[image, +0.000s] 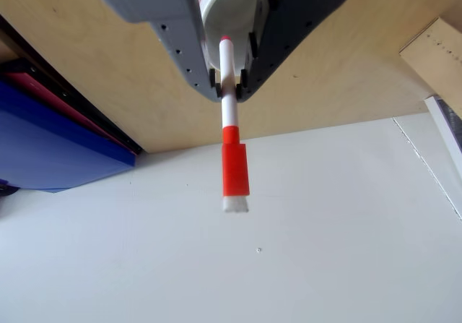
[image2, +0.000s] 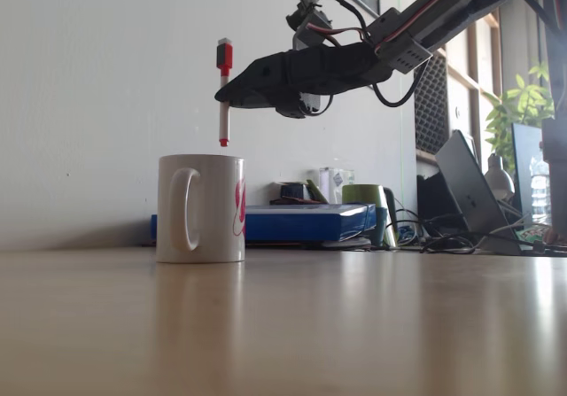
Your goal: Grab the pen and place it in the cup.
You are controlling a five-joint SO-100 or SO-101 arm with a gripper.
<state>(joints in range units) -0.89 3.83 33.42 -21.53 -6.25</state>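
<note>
Fixed view: jaws [image2: 227, 104] clenched on pen [image2: 224, 95], long axis vert., red tip at 6 o'clock just above cup [image2: 201, 208] rim, w/ cap up.

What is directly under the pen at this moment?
In the fixed view the pen hangs upright in the gripper, small red tip down, just above the cup, not yet inside. The cup's inside is hidden by its wall.

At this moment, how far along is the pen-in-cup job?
Grab looks done: the gripper is shut on the pen, held upright, cap up. In hand: in the fixed view its red tip hangs just above the cup rim. Left: lowering it in and releasing.
</note>
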